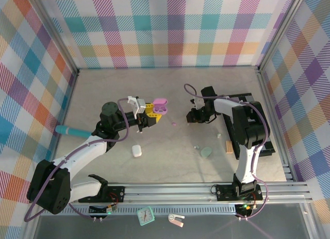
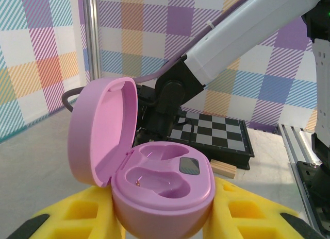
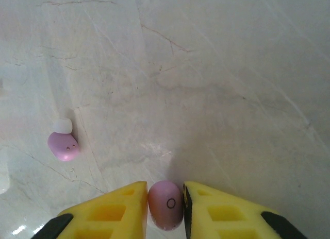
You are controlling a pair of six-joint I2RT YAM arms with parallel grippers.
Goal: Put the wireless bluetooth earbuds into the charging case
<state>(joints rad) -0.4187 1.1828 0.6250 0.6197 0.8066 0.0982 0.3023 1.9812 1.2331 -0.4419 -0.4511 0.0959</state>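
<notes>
Gripping the pink charging case (image 2: pixel 162 190) tightly in the left gripper (image 1: pixel 152 114), left of the middle of the table (image 1: pixel 232 89), lid hinged open and wells facing up. Pinching one pink earbud (image 3: pixel 166 205) between the yellow fingers (image 3: pixel 108 213) of the right gripper (image 3: pixel 165 187), low against the marbled table, right of the case and a little apart from it. Leaving a second pink earbud (image 3: pixel 63 144), white-tipped, loose on the table just left of that grip, between the two grippers.

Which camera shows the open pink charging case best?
The left wrist view: the pink case sits close, lid up, both wells empty. The top view has it small, in the left gripper.
</notes>
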